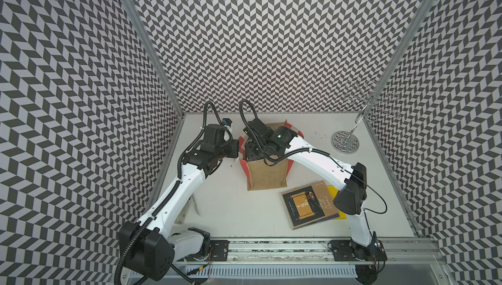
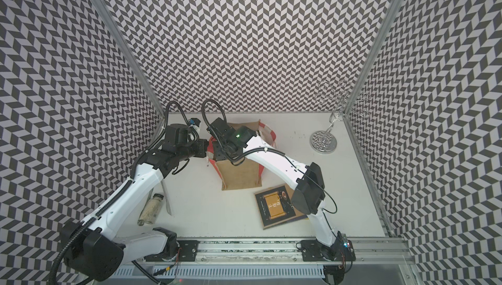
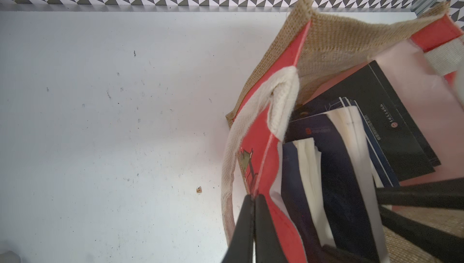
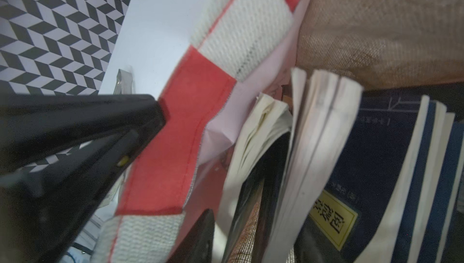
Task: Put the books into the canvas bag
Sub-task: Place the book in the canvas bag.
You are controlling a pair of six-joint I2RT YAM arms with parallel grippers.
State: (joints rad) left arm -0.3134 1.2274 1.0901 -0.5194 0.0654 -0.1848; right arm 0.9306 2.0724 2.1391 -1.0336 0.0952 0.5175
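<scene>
Jar (image 2: 150, 209) and wire stand (image 1: 345, 141) flank bag (image 1: 267, 175); left pincer (image 3: 254, 199) pinches its rim, right pincer (image 4: 175, 169) spread

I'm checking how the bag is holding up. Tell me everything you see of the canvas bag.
The boxy tan jute canvas bag stands upright and open near the back of the white table, with red faces, red-white striped trim and a white handle. Several navy paperback books stand inside. The left pincer is shut on its red rim; the right pincer's fingers are spread inside the bag.
</scene>
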